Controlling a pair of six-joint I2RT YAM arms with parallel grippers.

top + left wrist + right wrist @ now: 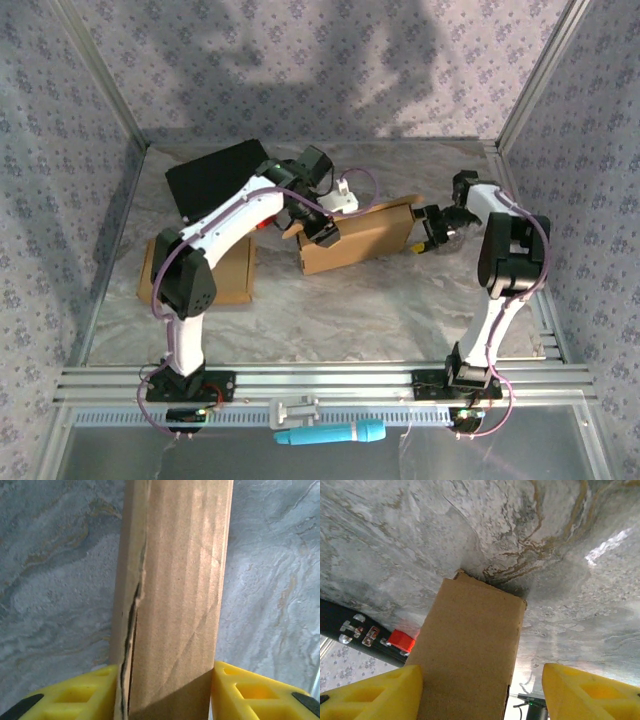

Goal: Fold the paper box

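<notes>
Around the surface's (350, 320) middle, the left hand (322, 232) pinches the paper box (365, 238), likely steadying it; the right hand (432, 228) straddles the other end, jaws wide.

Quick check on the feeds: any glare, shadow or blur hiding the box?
Top external: broad dark shadows on the back wall, and the box is partly shaded, slightly soft. Left wrist: cardboard sharp, a shadow band across its near end. Right wrist: a glare patch on the table at upper right, dark shadow beyond the box's far end.
</notes>
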